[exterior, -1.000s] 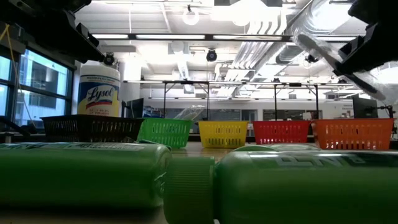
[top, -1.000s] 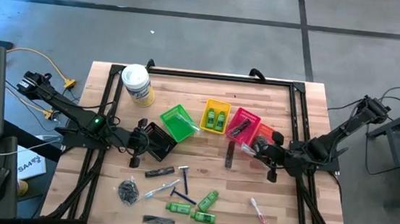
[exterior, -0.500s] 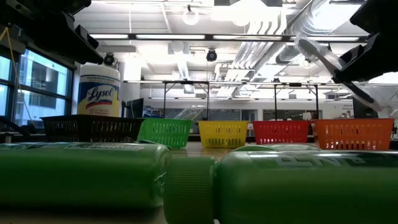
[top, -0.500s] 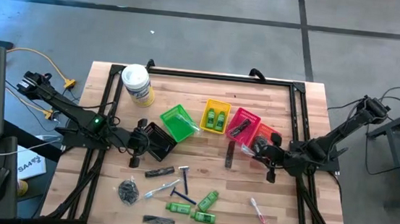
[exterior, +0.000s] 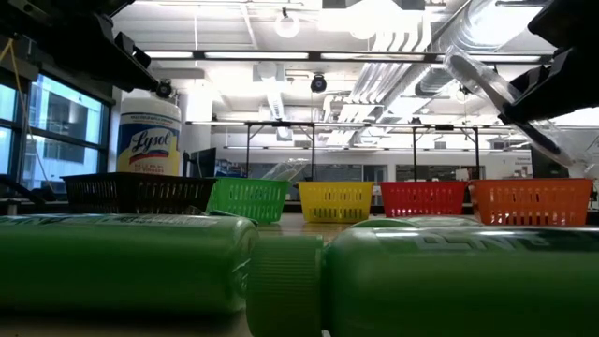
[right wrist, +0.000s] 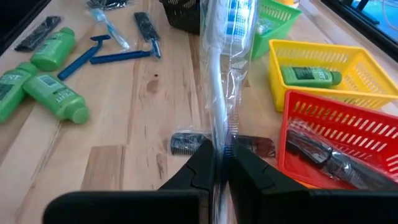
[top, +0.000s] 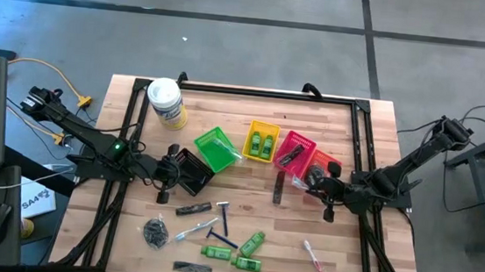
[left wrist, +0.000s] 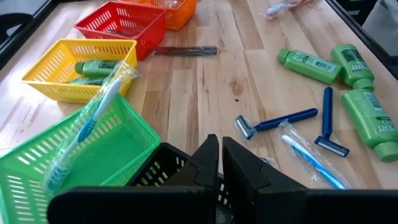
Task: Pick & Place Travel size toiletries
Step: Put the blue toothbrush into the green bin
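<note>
My right gripper (right wrist: 219, 155) is shut on a clear-wrapped toothbrush (right wrist: 222, 74) in the air beside the orange basket (top: 321, 163) and red basket (top: 294, 149). My left gripper (left wrist: 220, 149) is shut and hovers over the black basket (top: 192, 172), holding nothing. Other toiletries lie flat on the wood: green bottles (top: 252, 242), blue razors (top: 221, 235), a wrapped toothbrush (top: 188, 231), black combs (top: 193, 208), a dark mesh bundle (top: 156, 231) and a red toothbrush (top: 315, 261). Another toothbrush (left wrist: 93, 115) leans in the green basket (top: 216, 149). My right gripper pinches the wrapped toothbrush between its two fingers on the clear wrap around its shaft (right wrist: 219, 142). The toothbrush crosses the fingertips at a steep angle and sticks out ahead of them. It is lifted clear of the table and slants upward (exterior: 482, 82). Its other end hangs down below the fingers.
The yellow basket (top: 261, 140) holds two green bottles, and the red basket holds a dark item. A white-lidded tub (top: 165, 101) stands at the far left. A black comb (top: 279, 190) lies just left of my right gripper. A black frame (top: 360, 155) borders the table.
</note>
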Controlling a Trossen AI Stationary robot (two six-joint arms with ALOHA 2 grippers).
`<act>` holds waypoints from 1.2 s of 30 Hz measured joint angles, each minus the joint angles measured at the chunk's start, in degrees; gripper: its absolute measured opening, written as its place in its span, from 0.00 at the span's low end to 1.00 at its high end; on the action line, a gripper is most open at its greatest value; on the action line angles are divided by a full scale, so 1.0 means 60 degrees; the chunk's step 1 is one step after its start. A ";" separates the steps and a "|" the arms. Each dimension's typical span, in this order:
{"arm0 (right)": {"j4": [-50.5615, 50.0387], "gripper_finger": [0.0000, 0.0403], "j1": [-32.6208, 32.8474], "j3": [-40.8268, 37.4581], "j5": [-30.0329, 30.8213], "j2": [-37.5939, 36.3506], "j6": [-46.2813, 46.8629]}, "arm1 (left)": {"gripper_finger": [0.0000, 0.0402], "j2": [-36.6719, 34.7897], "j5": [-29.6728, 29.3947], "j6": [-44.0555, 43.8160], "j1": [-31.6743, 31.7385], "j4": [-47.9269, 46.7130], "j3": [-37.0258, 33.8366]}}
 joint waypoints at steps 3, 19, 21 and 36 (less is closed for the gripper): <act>-0.0191 0.05 0.0000 -0.0004 0.0004 -0.0089 -0.0053 | 0.04 0.0000 0.0000 0.0000 -0.0002 -0.0002 0.0000; -0.0367 0.05 0.0000 -0.0015 -0.0011 -0.0318 0.0022 | 0.04 0.0000 0.0000 -0.0069 -0.0002 -0.0290 0.0004; -0.0367 0.05 0.0000 -0.0015 -0.0011 -0.0318 0.0026 | 0.04 0.0000 0.0000 -0.0073 0.0000 -0.0288 0.0004; -0.2041 0.05 -0.2125 0.2783 -0.2941 0.1675 0.0246 | 0.04 0.0048 -0.0022 0.0731 0.0000 0.1228 0.0015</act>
